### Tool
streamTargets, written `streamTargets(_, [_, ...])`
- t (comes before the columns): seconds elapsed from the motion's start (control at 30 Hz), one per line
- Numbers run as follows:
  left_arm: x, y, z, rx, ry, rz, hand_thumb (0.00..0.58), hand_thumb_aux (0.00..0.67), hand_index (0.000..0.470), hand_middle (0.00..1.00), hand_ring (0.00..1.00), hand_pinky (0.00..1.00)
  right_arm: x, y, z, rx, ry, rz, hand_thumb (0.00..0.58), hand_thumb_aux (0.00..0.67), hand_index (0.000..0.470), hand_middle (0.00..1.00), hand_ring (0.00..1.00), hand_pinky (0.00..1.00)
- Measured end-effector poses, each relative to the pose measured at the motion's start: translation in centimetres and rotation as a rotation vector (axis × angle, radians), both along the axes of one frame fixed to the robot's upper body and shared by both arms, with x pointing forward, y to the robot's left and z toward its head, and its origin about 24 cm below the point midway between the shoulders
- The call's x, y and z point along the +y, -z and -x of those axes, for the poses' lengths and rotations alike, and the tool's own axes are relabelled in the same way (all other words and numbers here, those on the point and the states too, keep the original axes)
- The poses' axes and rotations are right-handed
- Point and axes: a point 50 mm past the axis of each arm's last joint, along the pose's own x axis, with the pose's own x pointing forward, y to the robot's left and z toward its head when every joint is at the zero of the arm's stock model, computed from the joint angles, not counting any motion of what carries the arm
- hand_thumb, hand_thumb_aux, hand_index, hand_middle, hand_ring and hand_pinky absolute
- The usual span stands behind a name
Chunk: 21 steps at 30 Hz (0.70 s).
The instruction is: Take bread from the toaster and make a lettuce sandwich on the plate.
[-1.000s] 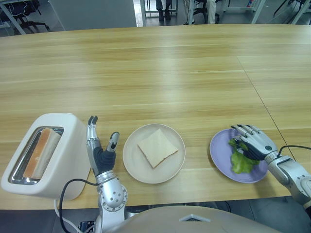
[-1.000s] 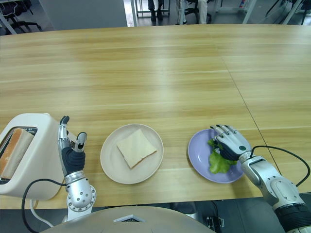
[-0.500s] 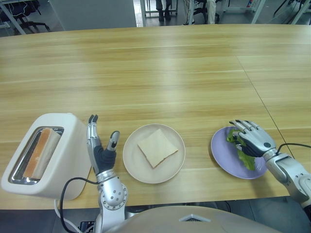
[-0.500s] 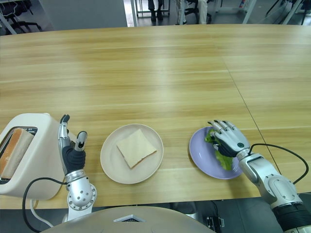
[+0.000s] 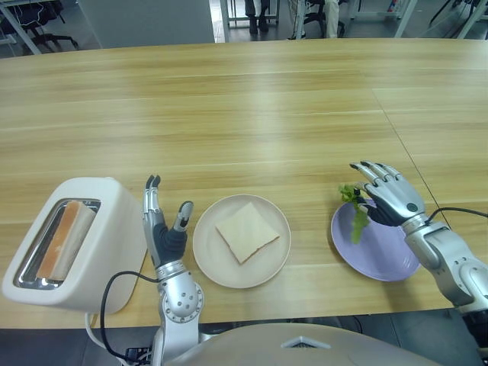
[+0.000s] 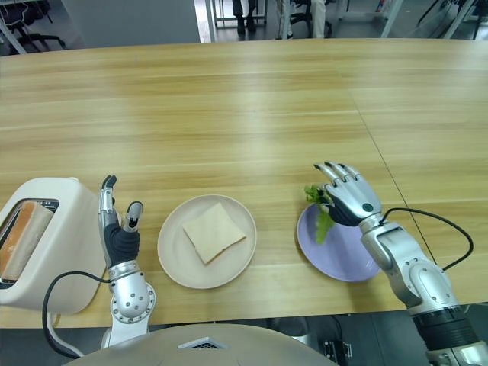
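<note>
R hand (image 5: 390,200) pinches a green lettuce leaf (image 5: 355,212), which dangles over the left rim of the round purple plate (image 5: 385,255). 1 square pale bread slice (image 5: 245,232) lies flat on the round beige plate (image 5: 210,259). L hand (image 5: 165,232) stands upright, fingers spread, holding nothing, btwn that plate and the cream toaster (image 5: 91,252). 1 toasted slice (image 5: 65,238) sits in its slot. All on the light wooden table (image 5: 267,114).

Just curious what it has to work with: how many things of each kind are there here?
toaster: 1
bread slices: 2, one in the toaster, one on the beige plate
plates: 2, the beige plate and the purple plate
lettuce: 1, in the right hand
total: 6
</note>
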Motion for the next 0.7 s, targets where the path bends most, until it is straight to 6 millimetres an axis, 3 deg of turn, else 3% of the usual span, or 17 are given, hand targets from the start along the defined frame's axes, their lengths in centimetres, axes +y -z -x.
streamTargets(0.1, [-0.2, -0.2, -0.5, -0.014, 0.021, -0.001, 0.000, 0.000, 0.000, 0.00, 0.00, 0.00, 1.6, 0.3, -0.5, 0.005, -0.030, -0.054, 0.580, 0.670, 0.460, 0.00, 0.00, 0.00])
streamTargets(0.47, [-0.7, 0.0, -1.7, -0.017, 0.076, 0.012, 0.000, 0.000, 0.000, 0.00, 0.00, 0.00, 4.6, 1.4, -0.2, 0.036, -0.081, -0.158, 0.580, 0.670, 0.460, 0.00, 0.00, 0.00])
streamTargets(0.7, [-0.8, 0.5, -1.8, -0.001, 0.084, 0.016, 0.000, 0.000, 0.000, 0.00, 0.00, 0.00, 6.7, 0.0, -0.6, -0.018, -0.137, -0.209, 0.580, 0.670, 0.460, 0.00, 0.00, 0.00])
